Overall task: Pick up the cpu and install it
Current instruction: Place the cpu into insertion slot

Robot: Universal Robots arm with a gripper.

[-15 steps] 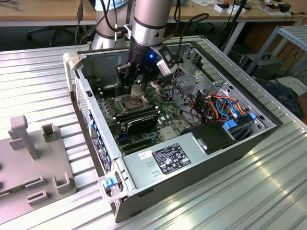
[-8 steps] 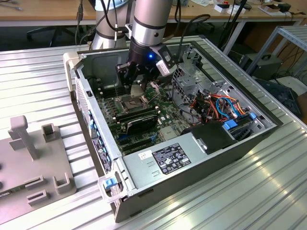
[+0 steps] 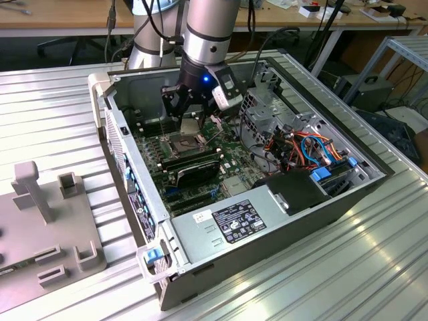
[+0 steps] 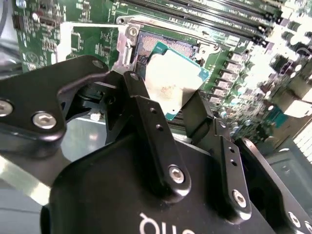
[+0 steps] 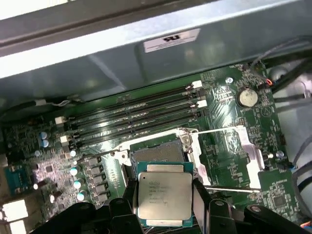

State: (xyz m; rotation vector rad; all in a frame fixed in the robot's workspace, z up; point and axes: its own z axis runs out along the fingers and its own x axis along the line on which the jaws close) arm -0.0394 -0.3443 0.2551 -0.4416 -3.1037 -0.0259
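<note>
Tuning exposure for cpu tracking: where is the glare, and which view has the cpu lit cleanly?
Second wrist view: the top of the cpu is washed out to near white, and part of the board is blown out too. First wrist view: cpu evenly lit, no hotspot, the cleanest. Exterior view: streaky glare on the table, and the inside of the case is darker.

Ribbed aluminium desk [image 3: 53, 114] spreads all round the gripper [image 3: 190, 119]. Wooden bench [image 3: 60, 13] runs well behind it, dark floor [image 3: 20, 41] beneath. Metal rack [image 3: 411, 45] stands beyond, toward the exterior view's right. Overhead light glares off the slats.
</note>
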